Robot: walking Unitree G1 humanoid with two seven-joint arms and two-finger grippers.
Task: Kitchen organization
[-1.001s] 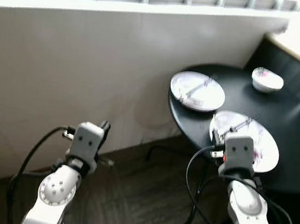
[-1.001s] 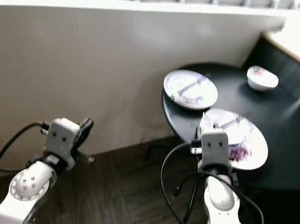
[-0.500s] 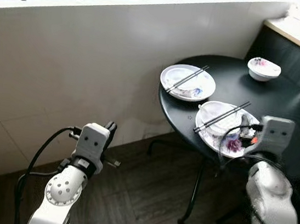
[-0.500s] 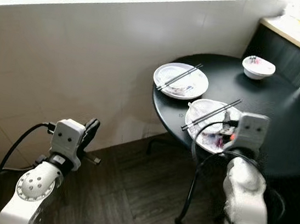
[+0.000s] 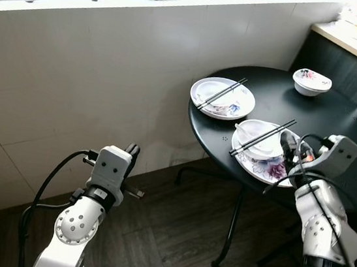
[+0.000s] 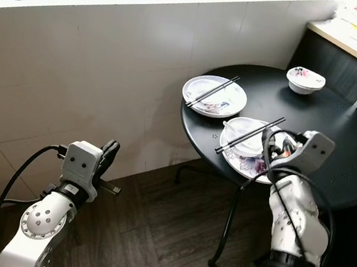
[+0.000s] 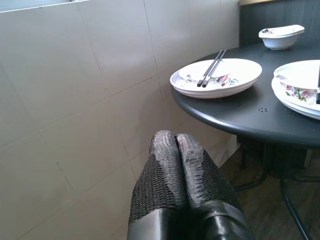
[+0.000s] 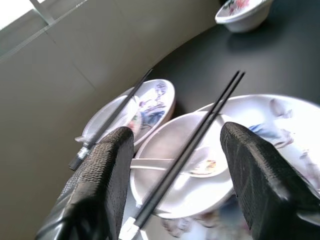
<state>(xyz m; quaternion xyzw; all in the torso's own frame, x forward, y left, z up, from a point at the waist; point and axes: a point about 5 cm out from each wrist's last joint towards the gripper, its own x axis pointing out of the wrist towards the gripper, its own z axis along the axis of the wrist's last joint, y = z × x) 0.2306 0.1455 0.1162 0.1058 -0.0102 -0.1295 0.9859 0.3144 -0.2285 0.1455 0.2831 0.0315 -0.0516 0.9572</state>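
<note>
Chopsticks [image 8: 187,152]: black pair laid across the small bowl [image 8: 175,165] on the near floral plate [image 5: 267,166], round black table [image 5: 338,121].
Right gripper [image 8: 172,200] is spread wide, fingers either side of the pair, which lies directly ahead with its long axis running diagonally between them. Right arm is nearer. Left gripper [image 7: 176,165] is pressed together, empty, low beside the wall.

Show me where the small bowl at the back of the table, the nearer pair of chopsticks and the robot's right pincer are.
small bowl [image 5: 311,82]: left eye view, its outer side.
nearer chopsticks [image 5: 262,137]: left eye view, mid-length.
right pincer [image 8: 175,170]: right wrist view, gap between its open fingertips.
</note>
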